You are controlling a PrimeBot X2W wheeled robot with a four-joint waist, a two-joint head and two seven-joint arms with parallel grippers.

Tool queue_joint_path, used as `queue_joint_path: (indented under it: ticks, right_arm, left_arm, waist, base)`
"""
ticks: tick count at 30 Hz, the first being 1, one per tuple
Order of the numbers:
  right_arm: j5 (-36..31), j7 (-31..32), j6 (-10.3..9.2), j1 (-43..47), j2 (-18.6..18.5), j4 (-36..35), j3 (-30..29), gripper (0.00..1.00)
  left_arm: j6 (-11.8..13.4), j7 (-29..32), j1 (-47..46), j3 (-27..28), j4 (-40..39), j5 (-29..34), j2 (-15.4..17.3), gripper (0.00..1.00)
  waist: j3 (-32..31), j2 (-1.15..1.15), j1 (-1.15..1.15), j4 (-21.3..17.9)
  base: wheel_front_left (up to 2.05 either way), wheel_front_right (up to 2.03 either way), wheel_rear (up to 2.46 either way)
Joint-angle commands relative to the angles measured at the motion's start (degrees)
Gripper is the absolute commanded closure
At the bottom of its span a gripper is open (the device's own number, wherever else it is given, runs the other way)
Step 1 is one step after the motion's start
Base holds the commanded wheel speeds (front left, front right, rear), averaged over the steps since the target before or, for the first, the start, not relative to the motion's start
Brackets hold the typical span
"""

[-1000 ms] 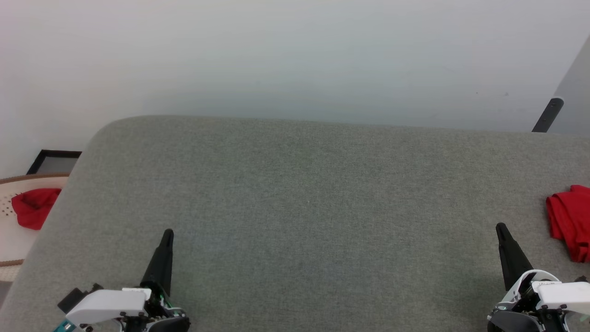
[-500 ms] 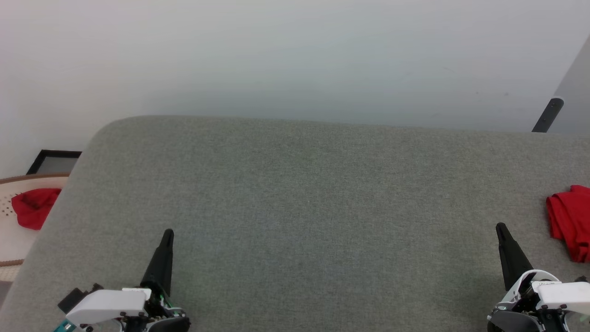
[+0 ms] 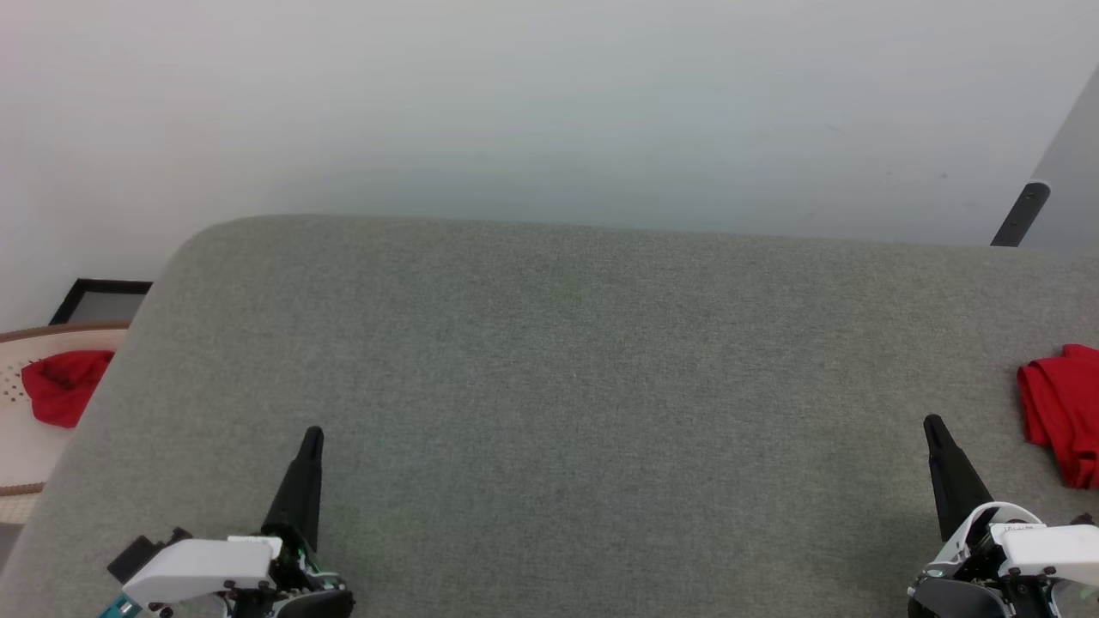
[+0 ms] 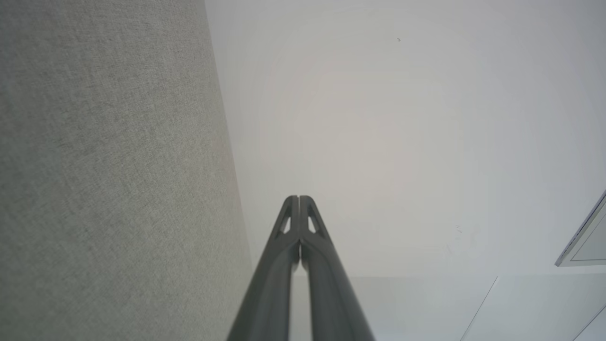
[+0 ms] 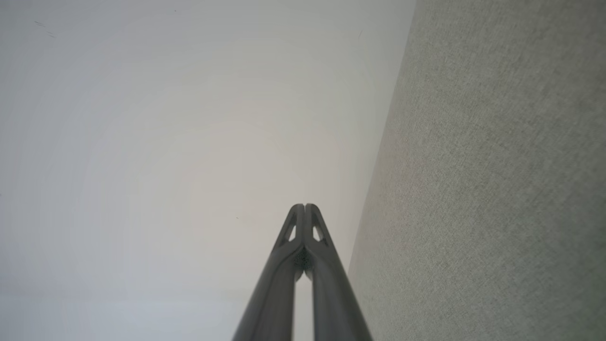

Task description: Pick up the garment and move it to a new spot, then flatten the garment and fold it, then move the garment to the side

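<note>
A bright red garment (image 3: 1065,412) lies folded in layers at the right edge of the grey padded surface (image 3: 567,378), partly cut off by the head view's border. Another red cloth (image 3: 62,384) lies in a pale basket (image 3: 21,446) off the surface's left side. My left gripper (image 3: 313,433) rests low at the near left, shut and empty, its fingers pressed together in the left wrist view (image 4: 299,198). My right gripper (image 3: 932,422) rests at the near right, shut and empty (image 5: 304,206), a short way left of the garment and apart from it.
A pale floor or wall lies beyond the surface's far rounded edge. A dark-framed panel (image 3: 99,300) sits behind the basket at the left. A dark slanted leg (image 3: 1020,215) stands at the far right.
</note>
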Motion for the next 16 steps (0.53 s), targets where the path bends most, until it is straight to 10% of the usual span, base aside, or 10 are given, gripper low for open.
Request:
queue_joint_path:
  ticks: [1, 16]
  right_arm:
    - [0.3, 0.1, 0.02, -0.2, -0.1, 0.0, 0.2, 1.00]
    - [0.3, 0.1, 0.02, -0.2, -0.1, 0.0, 0.2, 1.00]
  left_arm:
    - [-0.2, 0.3, -0.6, 0.1, 0.1, 0.1, 0.0, 1.00]
    - [-0.2, 0.4, -0.6, 0.2, 0.1, 0.2, -0.1, 1.00]
  waist:
    - [0.0, 0.00, 0.00, 0.0]
    - [0.0, 0.00, 0.00, 0.0]
  base:
    - [0.00, 0.00, 0.00]
    - [0.00, 0.00, 0.00]
